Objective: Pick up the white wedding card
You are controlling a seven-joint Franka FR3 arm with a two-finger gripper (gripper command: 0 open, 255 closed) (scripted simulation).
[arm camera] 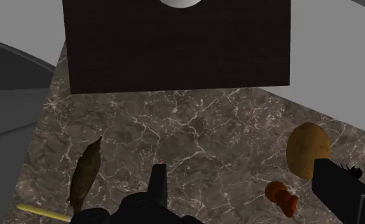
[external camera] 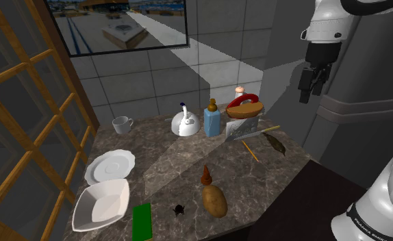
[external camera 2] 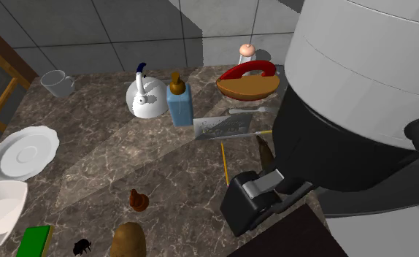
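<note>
1. Dark veined marble counter (external camera: 181,161) against grey tiled wall (external camera: 133,85); wooden lattice window (external camera: 24,109) at the shoulder view's left.
2. Card (external camera 2: 226,128): pale grey-white, faintly printed, standing on edge just beside blue bottle (external camera 2: 180,106), before brown bowl (external camera 2: 250,86).
3. Gripper (external camera: 311,92) high above counter, fingers spread, clasping nothing.

Grey-white card (external camera: 242,129) (external camera 2: 223,126) — faintly patterned, standing tilted, on veined counter (external camera: 181,164)

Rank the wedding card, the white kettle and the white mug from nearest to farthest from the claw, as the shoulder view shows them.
1. wedding card: down and left of the claw, at the right end of the back row.
2. white kettle: middle of the row, left of the blue bottle.
3. white mug: the row's far left end.
</note>
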